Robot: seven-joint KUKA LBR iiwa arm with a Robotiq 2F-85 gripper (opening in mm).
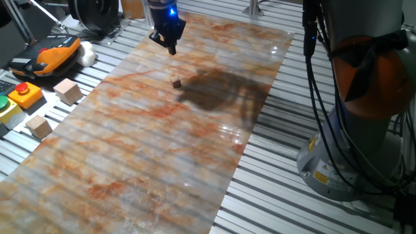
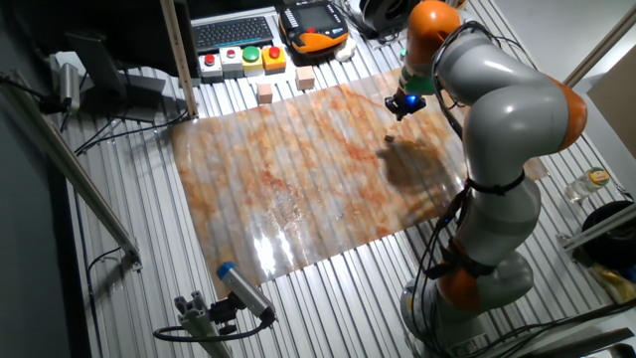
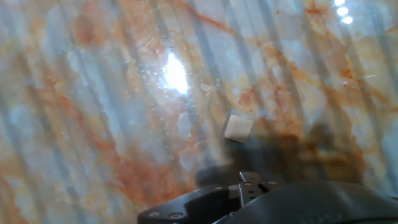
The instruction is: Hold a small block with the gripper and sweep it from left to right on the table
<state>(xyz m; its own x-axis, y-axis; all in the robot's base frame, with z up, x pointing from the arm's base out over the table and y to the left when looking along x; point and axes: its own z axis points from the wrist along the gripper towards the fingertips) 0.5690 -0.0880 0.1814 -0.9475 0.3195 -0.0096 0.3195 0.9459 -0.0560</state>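
Observation:
The small block [image 1: 176, 81] is a tiny tan cube lying free on the marbled orange and grey sheet [image 1: 130, 162] that covers the table [image 1: 286, 201]. It also shows in the other fixed view [image 2: 389, 139] and in the hand view [image 3: 238, 127]. My gripper [image 1: 172, 48] hangs above the sheet, up and back from the block, not touching it. Its fingers come together to a point and look shut, with nothing between them. In the hand view the fingertips [image 3: 254, 182] sit at the bottom edge, with the block just beyond them.
Two larger pale cubes [image 1: 67, 90] [image 1: 39, 126] rest off the sheet's left edge beside a button box [image 1: 25, 94] and an orange pendant [image 1: 52, 52]. My arm's base [image 1: 351, 130] and cables stand right of the sheet. A camera on a stand [image 2: 238, 288] sits near the sheet's other end.

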